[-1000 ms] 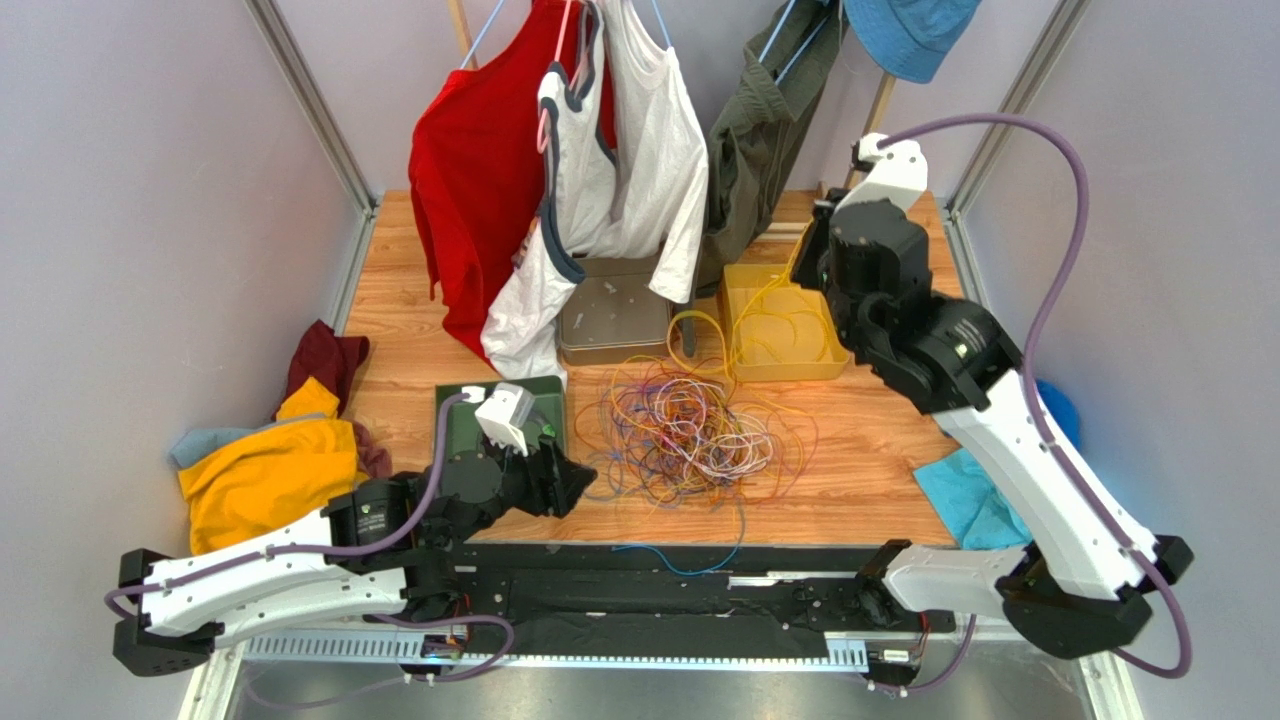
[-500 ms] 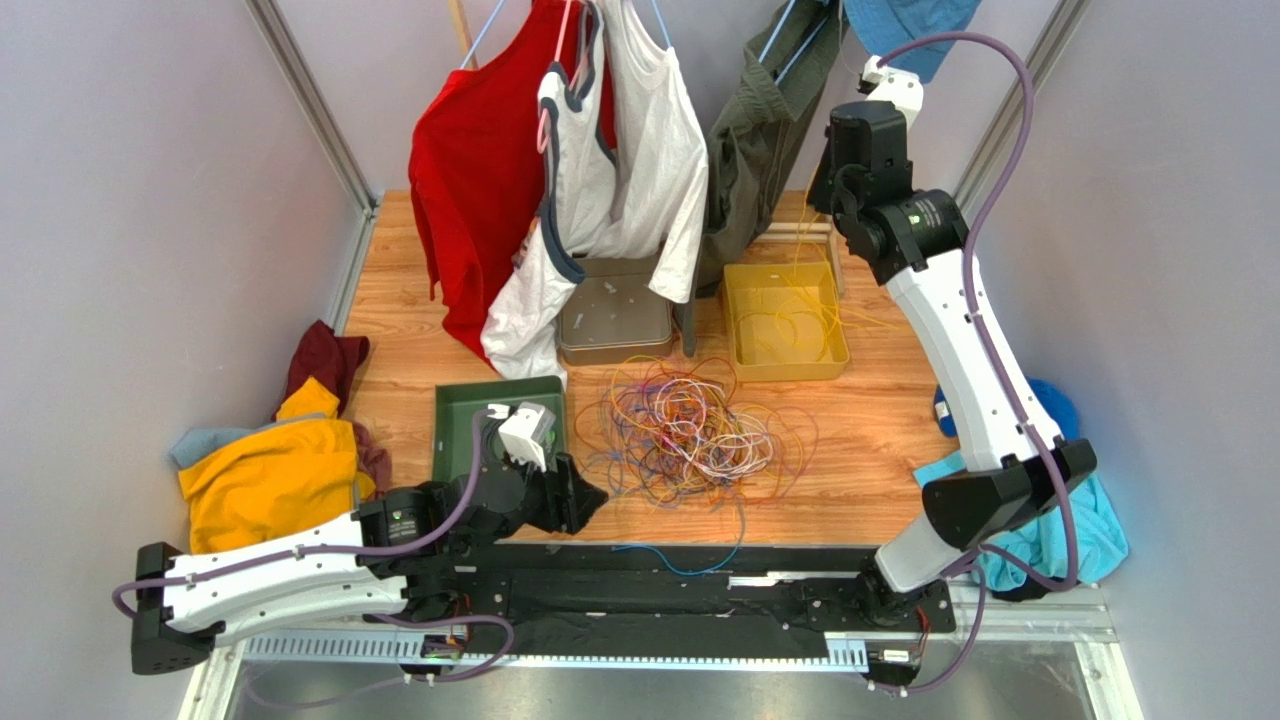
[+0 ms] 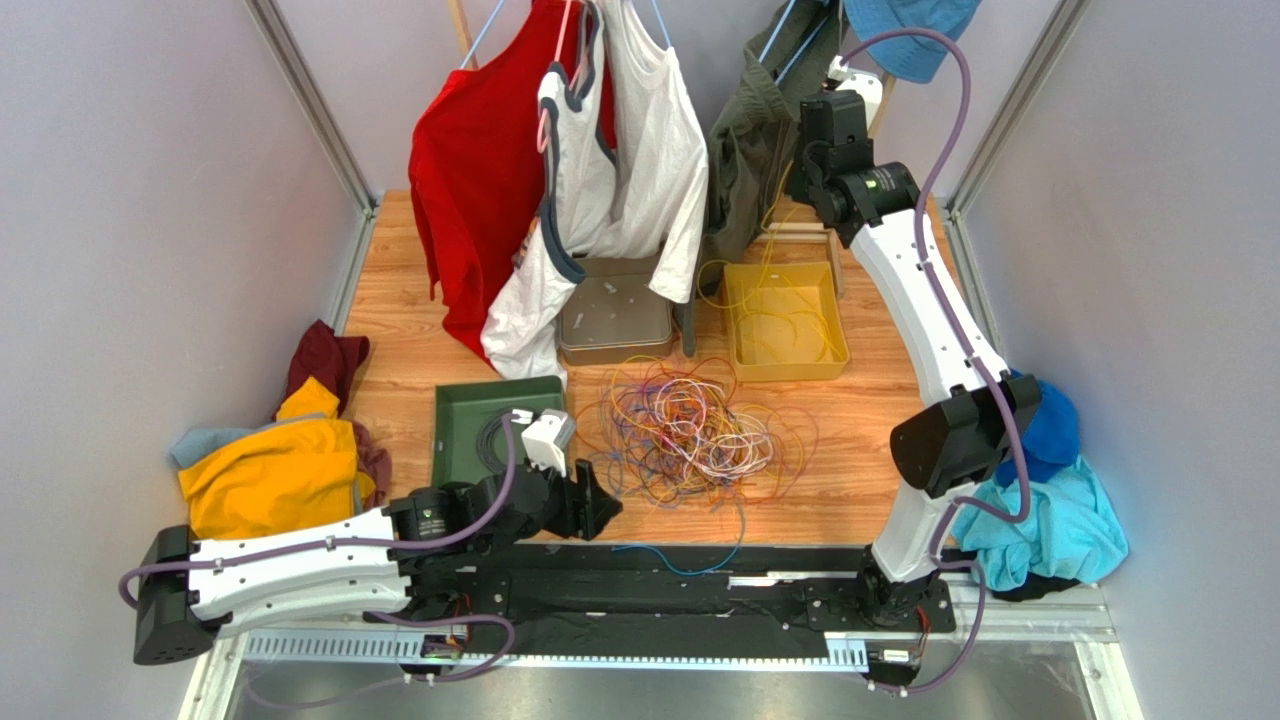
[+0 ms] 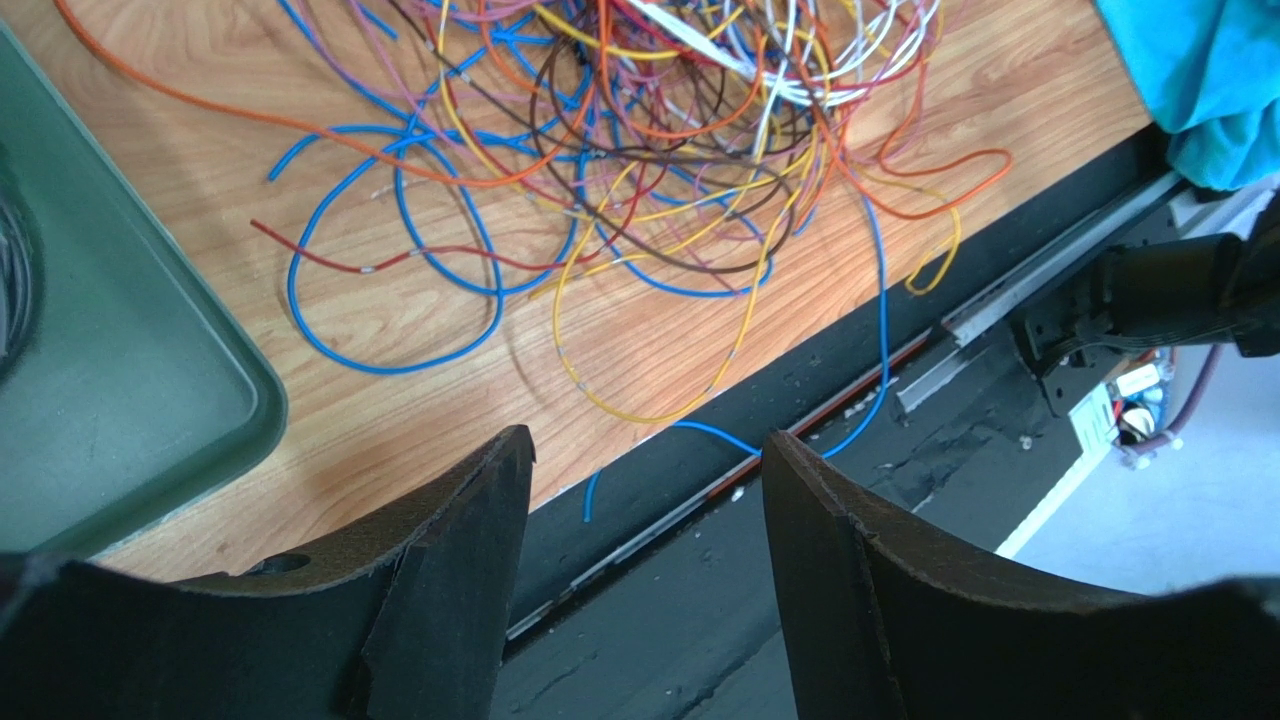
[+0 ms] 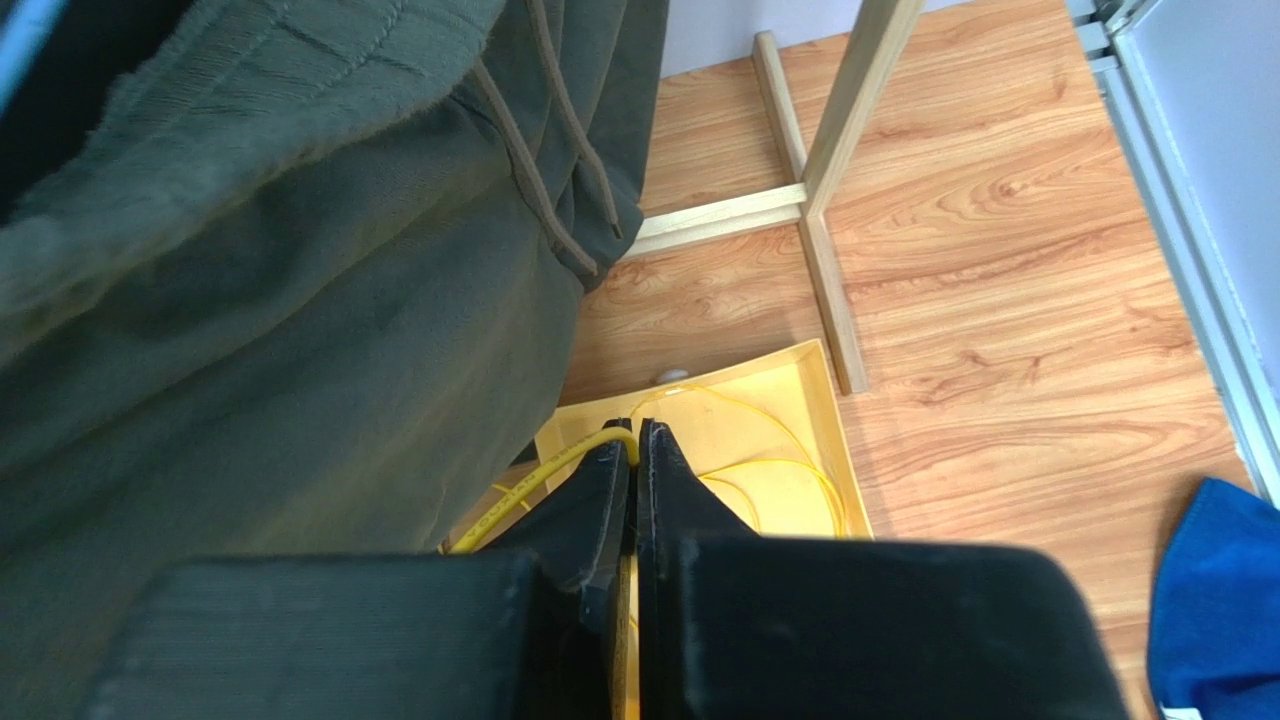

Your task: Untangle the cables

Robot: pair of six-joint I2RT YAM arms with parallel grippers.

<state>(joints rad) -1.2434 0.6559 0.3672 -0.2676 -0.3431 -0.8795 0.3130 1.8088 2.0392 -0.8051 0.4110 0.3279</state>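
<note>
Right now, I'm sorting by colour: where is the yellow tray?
Top view: the yellow tray sits at the back right of the table, beside the grey tray, just beyond the cables.

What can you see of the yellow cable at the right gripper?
The yellow cable is a thin, flexible, plastic-looking wire. The right gripper is shut on it, raised at the far right of the table, beside the hanging olive garment. From the fingertips it curves slack down into the yellow tray below, where it lies in loose loops. Its ends cannot be made out, nor whether it is one strand or several.
</note>
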